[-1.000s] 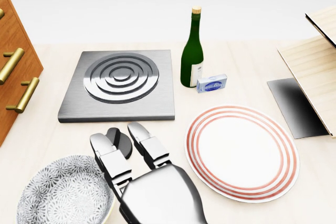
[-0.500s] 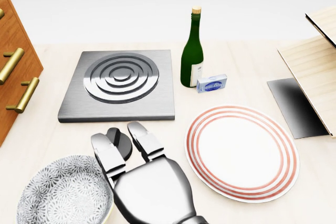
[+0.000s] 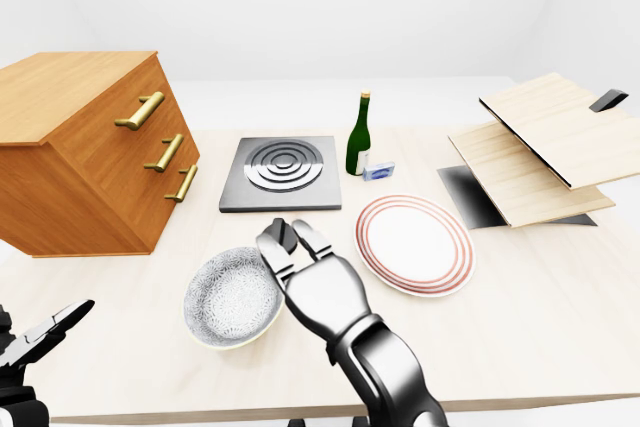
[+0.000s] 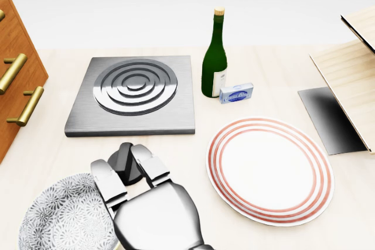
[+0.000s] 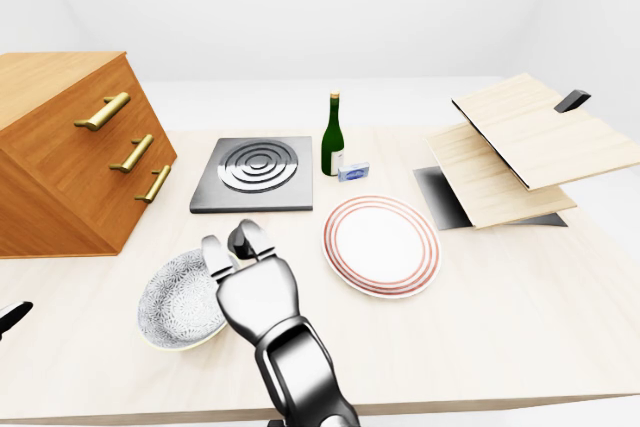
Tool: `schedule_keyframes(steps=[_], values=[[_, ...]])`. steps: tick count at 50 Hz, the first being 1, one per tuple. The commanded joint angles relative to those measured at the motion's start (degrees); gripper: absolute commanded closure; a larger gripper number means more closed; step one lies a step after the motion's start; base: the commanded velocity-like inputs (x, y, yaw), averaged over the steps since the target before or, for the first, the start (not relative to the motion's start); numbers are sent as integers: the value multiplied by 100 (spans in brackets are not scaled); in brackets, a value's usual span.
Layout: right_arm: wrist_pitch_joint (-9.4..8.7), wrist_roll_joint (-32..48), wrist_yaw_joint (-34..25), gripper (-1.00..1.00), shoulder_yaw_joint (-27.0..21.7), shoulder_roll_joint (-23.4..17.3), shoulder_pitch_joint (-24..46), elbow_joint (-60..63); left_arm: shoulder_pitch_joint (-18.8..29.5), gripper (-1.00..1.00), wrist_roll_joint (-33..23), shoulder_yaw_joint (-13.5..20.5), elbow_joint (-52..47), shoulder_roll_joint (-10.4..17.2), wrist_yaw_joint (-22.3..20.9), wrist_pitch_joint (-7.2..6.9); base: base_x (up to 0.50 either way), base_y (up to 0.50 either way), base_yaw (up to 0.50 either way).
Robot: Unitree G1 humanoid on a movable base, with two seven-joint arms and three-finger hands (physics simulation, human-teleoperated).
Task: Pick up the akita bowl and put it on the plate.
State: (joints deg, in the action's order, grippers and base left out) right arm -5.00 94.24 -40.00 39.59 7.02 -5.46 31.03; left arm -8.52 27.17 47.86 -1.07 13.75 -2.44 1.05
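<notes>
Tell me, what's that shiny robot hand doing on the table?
The robot's right hand is reaching over the rim of the patterned akita bowl, fingers open, not gripping it yet. The bowl sits on the wooden table, and the red-ringed plate where it should go lies empty just to the right. The left hand hangs low at the left edge, holding nothing.

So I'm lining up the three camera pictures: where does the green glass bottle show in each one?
Left-eye view: green glass bottle with a cork, upper middle, just right of the grey ringed burner plate.
Head view: top centre, right of the same burner plate.
Right-eye view: upper middle, slightly right of centre.
Shared landmark: the small blue and white box at the bottle's base, to its right.
</notes>
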Motion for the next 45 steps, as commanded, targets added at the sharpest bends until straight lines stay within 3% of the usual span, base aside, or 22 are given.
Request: schedule_keyframes(steps=[1, 16, 25, 27, 29, 33, 45], values=[[0, 35, 0, -99, 86, 22, 14, -142, -12, -100, 0, 16, -67, -15, 5, -44, 0, 0, 0], [0, 107, 0, -99, 291, 50, 0, -386, -5, -100, -6, 13, -99, -24, 21, -74, 0, 0, 0], [0, 110, 0, -100, 295, 76, 48, -495, 29, -100, -19, -27, 49, -5, 5, 42, 0, 0, 0], [0, 122, 0, -99, 310, 79, 38, -506, 6, -100, -1, -20, -18, -3, 25, -9, 0, 0, 0], [0, 131, 0, -100, 327, 87, 35, -519, 26, -100, -13, -27, 44, -4, 9, 36, 0, 0, 0], [0, 143, 0, -99, 342, 117, 64, -558, 4, -100, 4, -19, -33, -1, 32, -25, 0, 0, 0], [0, 137, 0, -99, 414, 130, 56, -665, 19, -100, 0, -9, -26, 3, 36, -34, 0, 0, 0]])
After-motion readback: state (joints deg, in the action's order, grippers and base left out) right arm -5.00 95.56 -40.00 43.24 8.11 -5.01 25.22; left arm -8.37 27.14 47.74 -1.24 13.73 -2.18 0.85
